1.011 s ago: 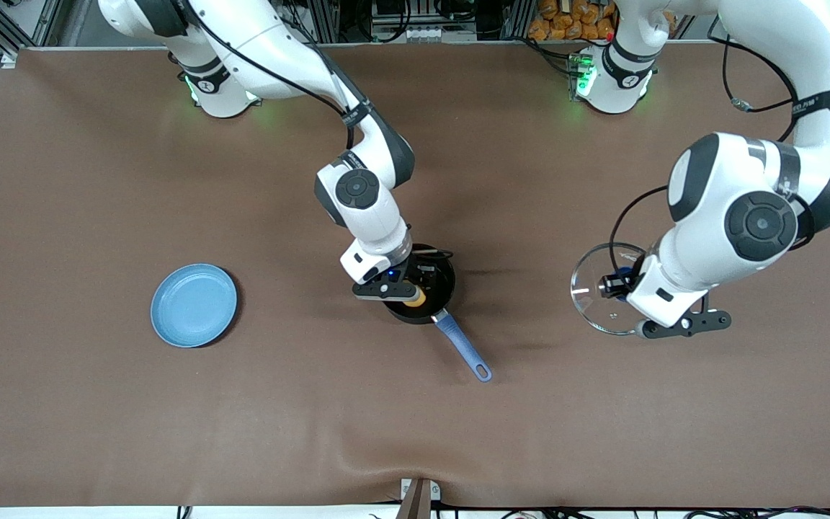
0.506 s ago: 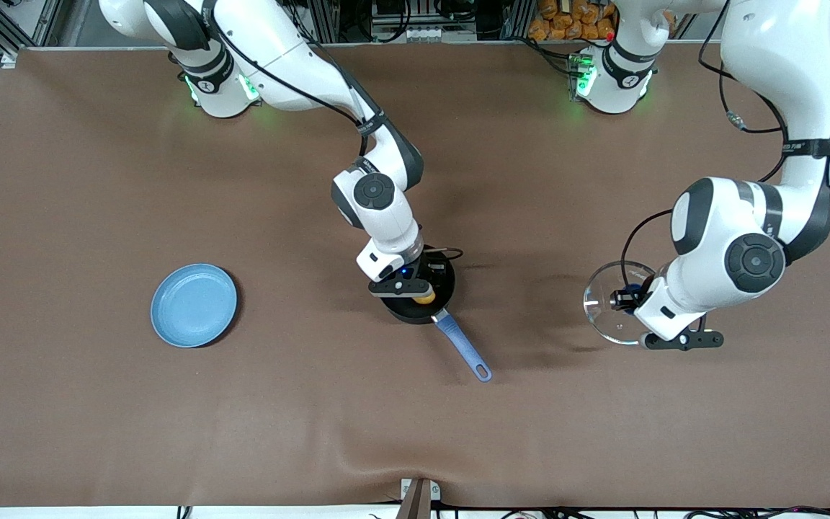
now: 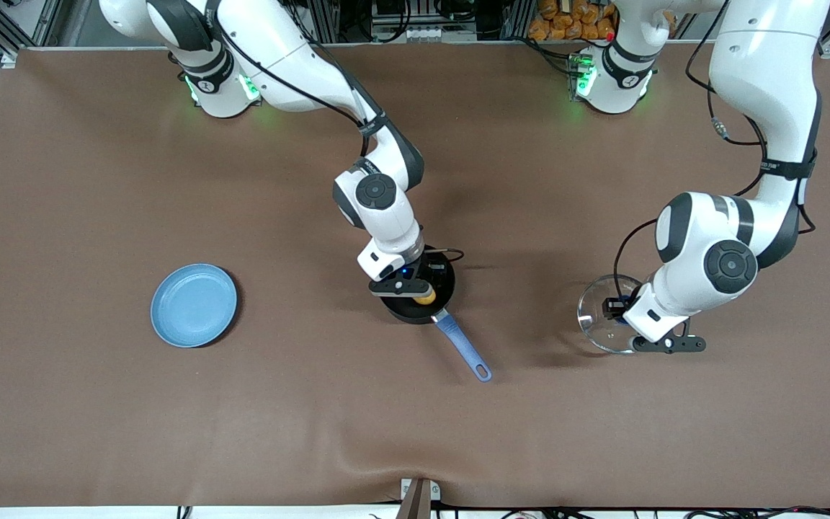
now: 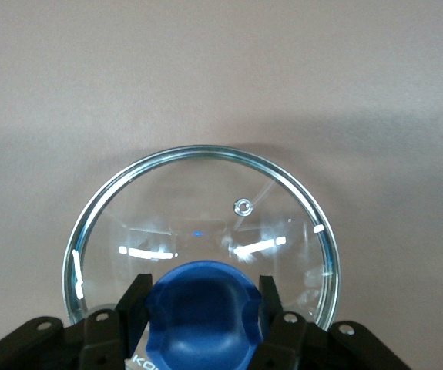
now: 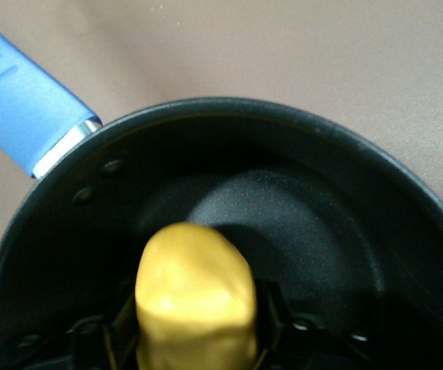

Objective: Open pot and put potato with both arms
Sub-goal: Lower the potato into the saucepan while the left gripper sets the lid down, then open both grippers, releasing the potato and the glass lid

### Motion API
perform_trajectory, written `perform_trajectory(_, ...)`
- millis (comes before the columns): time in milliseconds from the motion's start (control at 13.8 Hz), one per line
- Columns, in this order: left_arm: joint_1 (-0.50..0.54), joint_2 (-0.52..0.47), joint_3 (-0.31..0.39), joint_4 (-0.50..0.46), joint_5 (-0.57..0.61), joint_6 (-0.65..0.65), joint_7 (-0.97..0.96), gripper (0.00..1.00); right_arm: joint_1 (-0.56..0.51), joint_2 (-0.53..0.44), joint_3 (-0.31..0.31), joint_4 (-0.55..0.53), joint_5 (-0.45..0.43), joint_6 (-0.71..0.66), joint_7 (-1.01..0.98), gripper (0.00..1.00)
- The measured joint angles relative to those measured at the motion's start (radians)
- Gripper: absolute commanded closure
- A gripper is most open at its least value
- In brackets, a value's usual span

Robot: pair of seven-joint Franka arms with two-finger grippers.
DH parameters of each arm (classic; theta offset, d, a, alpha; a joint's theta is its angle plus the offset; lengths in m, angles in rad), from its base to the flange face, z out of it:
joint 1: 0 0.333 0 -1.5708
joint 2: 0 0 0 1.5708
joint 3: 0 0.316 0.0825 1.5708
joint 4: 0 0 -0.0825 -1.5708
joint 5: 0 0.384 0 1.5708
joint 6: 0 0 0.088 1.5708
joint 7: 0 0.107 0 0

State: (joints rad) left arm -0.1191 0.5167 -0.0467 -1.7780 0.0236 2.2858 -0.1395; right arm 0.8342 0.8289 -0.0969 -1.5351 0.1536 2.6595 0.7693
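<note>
Dropping the potato (image 5: 194, 297) into the uncovered pot (image 3: 418, 292).
Our right gripper (image 3: 415, 290) fingers flank it, grip unclear; our left gripper (image 3: 620, 311) pinches the lid (image 4: 202, 231) knob aside, over the desk (image 3: 98, 404).

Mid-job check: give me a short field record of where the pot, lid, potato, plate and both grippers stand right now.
pot: black pan on the table at mid-table, lid off, blue handle toward the front camera
lid: glass lid low over the table toward the left arm's end; contact unclear
potato: potato inside the pan's rim, between the right gripper's fingers
plate: blue plate toward the right arm's end, nothing on it
left gripper: left gripper shut on the lid's blue knob
right gripper: right gripper in the pan; release not confirmed
</note>
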Motion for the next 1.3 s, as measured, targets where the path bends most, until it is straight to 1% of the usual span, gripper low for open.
perform_trajectory(144,0.024,0.013,0.0,-0.044,0.0,0.065,0.035,1.0,0.0,0.0,-0.005,0.009,0.0,0.0,0.0,0.0)
perform_trajectory(361,0.052,0.022,0.0,-0.074,0.0,0.101,0.101,1.0,-0.003,-0.007,-0.02,0.03,0.0,-0.003,0.0,0.0)
perform_trajectory(506,0.069,0.022,0.0,-0.081,0.0,0.104,0.147,1.0,-0.01,-0.028,-0.029,0.042,0.0,-0.05,0.0,0.0)
perform_trajectory(650,0.09,0.022,0.0,-0.083,0.0,0.105,0.213,1.0,-0.022,-0.067,-0.034,0.052,0.0,-0.132,-0.008,0.0)
perform_trajectory(722,0.096,0.022,0.0,-0.083,0.0,0.106,0.233,0.47,-0.032,-0.093,-0.035,0.055,0.0,-0.185,-0.014,0.0)
perform_trajectory(794,0.097,0.021,0.0,-0.083,0.0,0.107,0.25,0.0,-0.046,-0.124,-0.036,0.059,0.0,-0.245,-0.025,0.0)
perform_trajectory(1083,0.095,0.014,-0.005,-0.075,-0.014,0.113,0.261,0.0,-0.137,-0.274,-0.039,0.058,0.0,-0.531,-0.116,0.0)
perform_trajectory(1156,0.094,0.009,-0.008,-0.064,-0.018,0.11,0.261,0.0,-0.164,-0.307,-0.04,0.054,-0.001,-0.577,-0.133,0.0)
perform_trajectory(1300,0.093,-0.005,-0.029,-0.013,-0.022,0.06,0.259,0.0,-0.219,-0.368,-0.041,0.03,-0.003,-0.615,-0.168,0.0)
